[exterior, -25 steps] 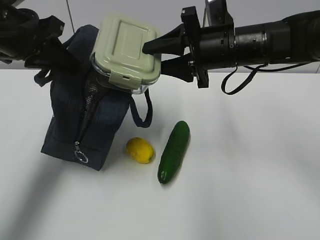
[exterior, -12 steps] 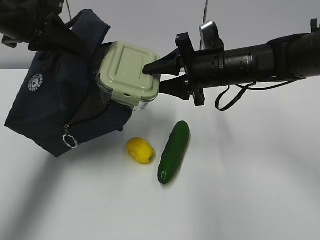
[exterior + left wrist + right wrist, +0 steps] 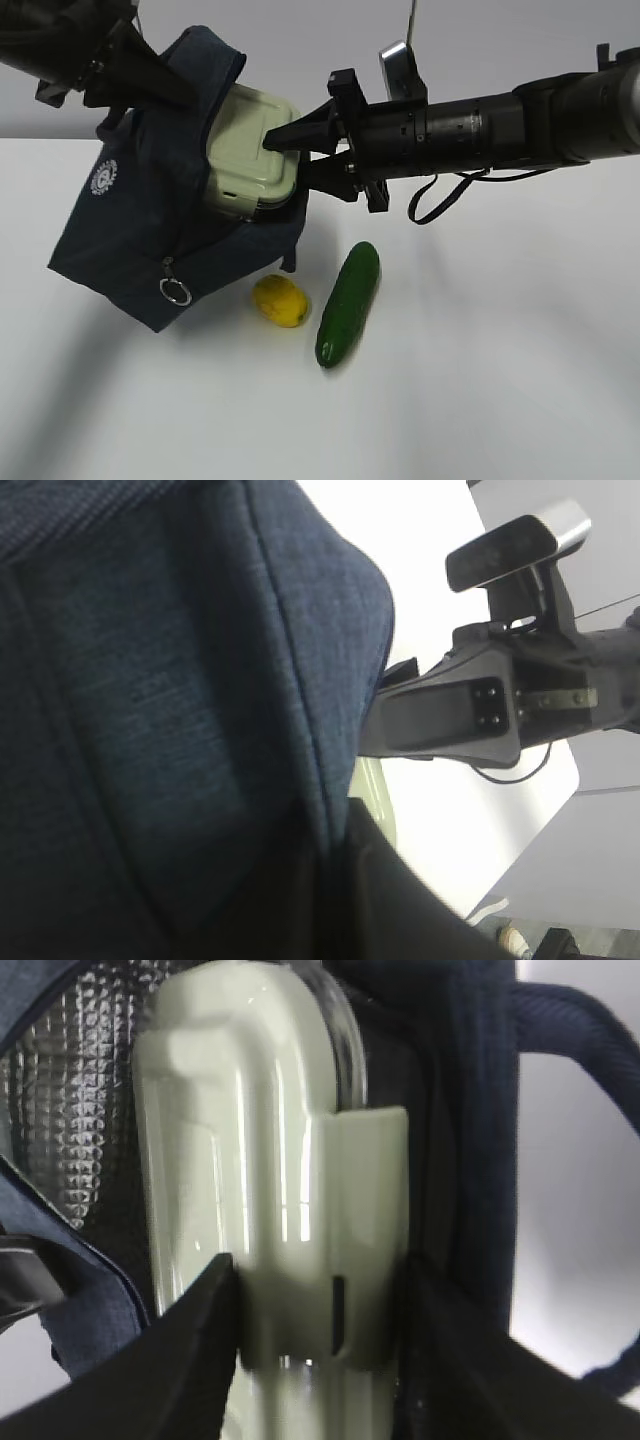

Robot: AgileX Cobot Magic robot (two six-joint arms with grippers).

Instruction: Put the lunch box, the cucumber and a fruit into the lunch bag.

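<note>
Lunch box (image 3: 252, 150): we are finding it in the upper middle of the exterior frame, partly inside the mouth of the lunch bag (image 3: 140, 230), its sage lid facing the camera and one corner still outside the fabric.

Right gripper (image 3: 283, 150): we are seeing it reach in from the right of the frame with its fingers clamped on the exposed end of the lunch box; in the right wrist view the two dark fingers (image 3: 205, 1330) are pressing either side of the lid clip, about half spread.

Left gripper (image 3: 150, 85): we are placing it at the upper left of the exterior frame, closed tight on the bag's top edge and holding the bag lifted and tilted, mouth toward the right arm. The left wrist view is mostly navy fabric, with the jaws themselves showing dark and blurred at the bottom.

Governing relation: we are reading the box as lying straight ahead of the right gripper, toward the left of the frame, with its long axis running along the line of the arm into the opening. In our judgement the coming push is leftward along that line, deeper into the bag.

Cucumber (image 3: 348, 303): we are noting it on the table at lower centre, long axis nearly vertical in the frame, closer to the right arm.

Fruit (image 3: 280, 300): we are noting it just left of the cucumber, apart from it, below the bag's lower corner.
</note>
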